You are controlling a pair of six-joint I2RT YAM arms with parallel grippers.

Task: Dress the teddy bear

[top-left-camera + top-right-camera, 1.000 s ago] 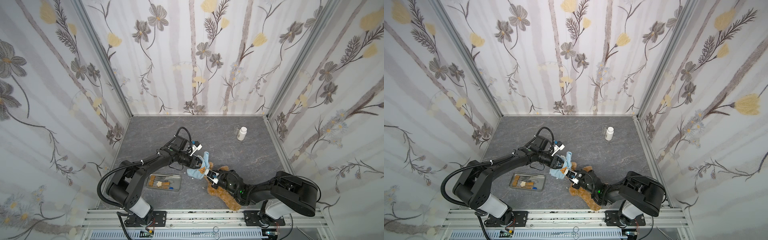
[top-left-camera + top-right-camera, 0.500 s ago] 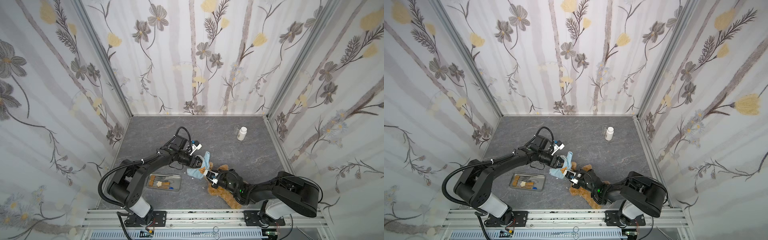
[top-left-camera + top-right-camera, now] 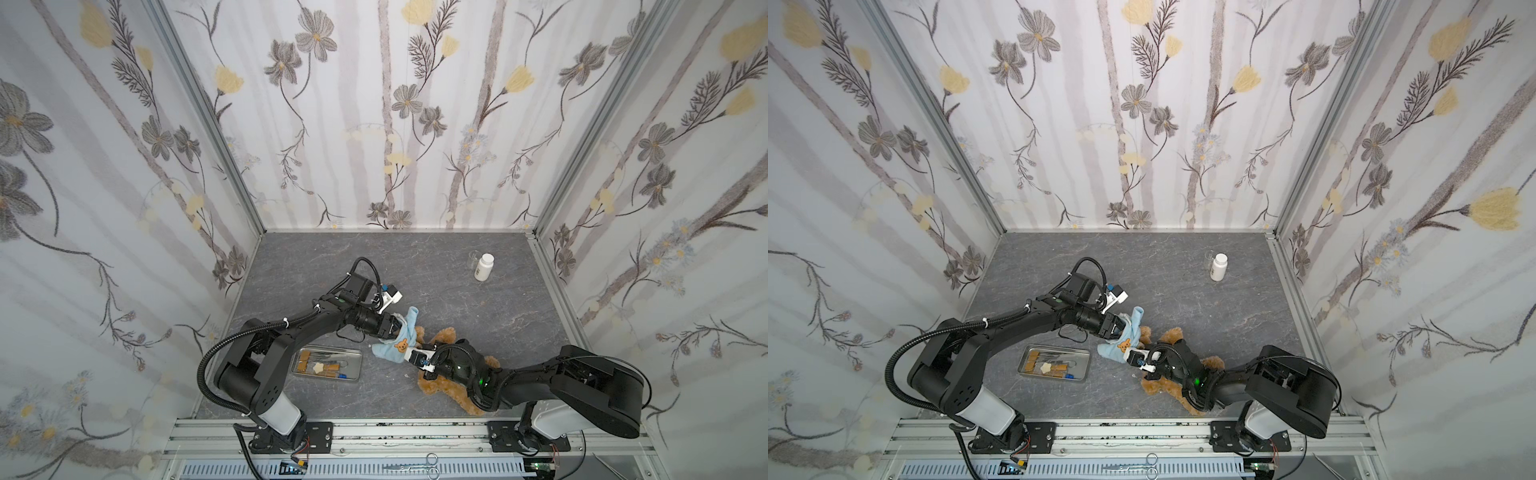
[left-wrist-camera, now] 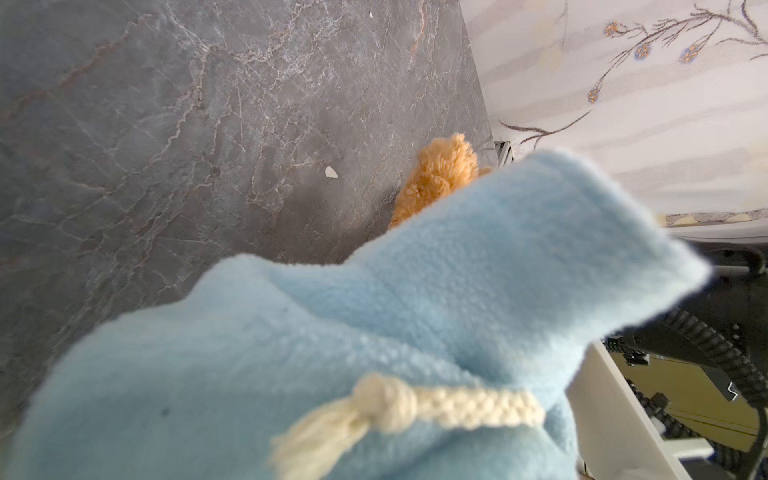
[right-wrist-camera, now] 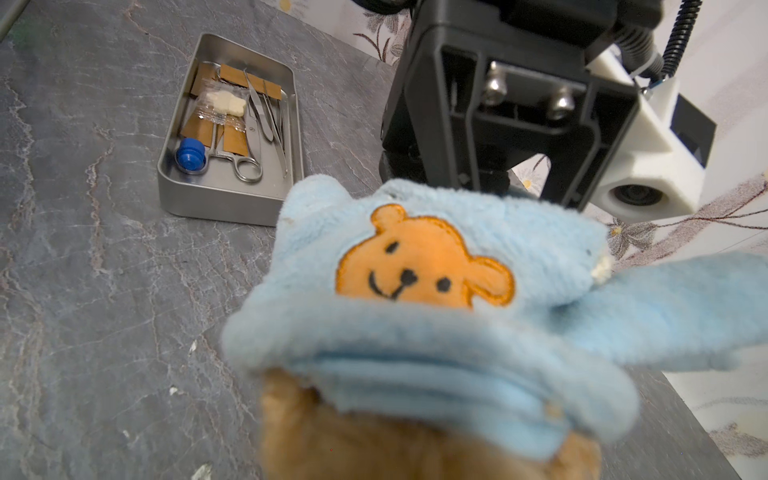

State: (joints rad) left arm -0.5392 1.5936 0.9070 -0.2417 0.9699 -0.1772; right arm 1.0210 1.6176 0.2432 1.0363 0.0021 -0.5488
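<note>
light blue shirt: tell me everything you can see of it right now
The light blue shirt looks like fluffy fleece, with an orange bear-face emblem on the front and a knotted cream cord. It is crumpled, with one sleeve sticking out. The left gripper and right gripper are both against it, but fabric hides the grips. The teddy bear shows fur under its hem.
</note>
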